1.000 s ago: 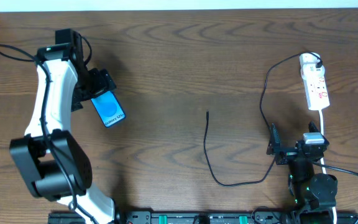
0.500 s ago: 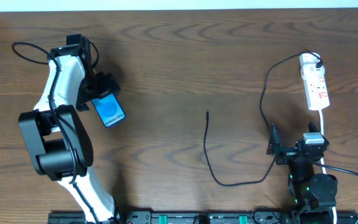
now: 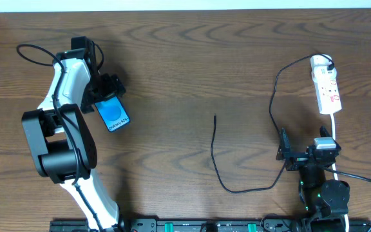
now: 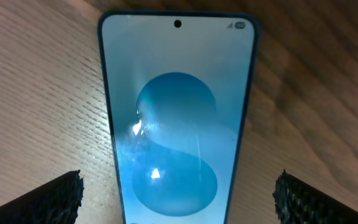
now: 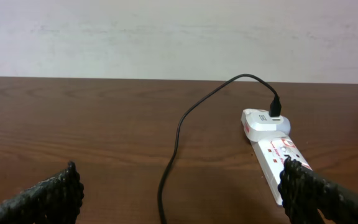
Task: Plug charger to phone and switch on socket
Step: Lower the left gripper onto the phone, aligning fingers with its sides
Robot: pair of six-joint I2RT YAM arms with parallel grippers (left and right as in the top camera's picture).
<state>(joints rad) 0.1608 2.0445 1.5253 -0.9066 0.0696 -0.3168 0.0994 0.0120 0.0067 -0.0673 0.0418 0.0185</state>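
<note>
In the overhead view the table (image 3: 172, 58) is being lit evenly and softly from above, and only faint shadows are being cast beside the arms. In the left wrist view, glare is being thrown off the phone (image 4: 176, 118) ahead of and between the left fingers (image 4: 48, 199), as small white glints and a pale streak. Wood ahead of the left-hand finger is being washed out pale; wood ahead of the right-hand one is being left darker. In the right wrist view, the wall (image 5: 166, 37) far beyond the right fingers (image 5: 42, 196) is being lit brightly. The socket (image 5: 277, 146) ahead of the right-hand finger is being nearly overexposed. Both pairs of fingers are being rendered black and slightly soft.
</note>
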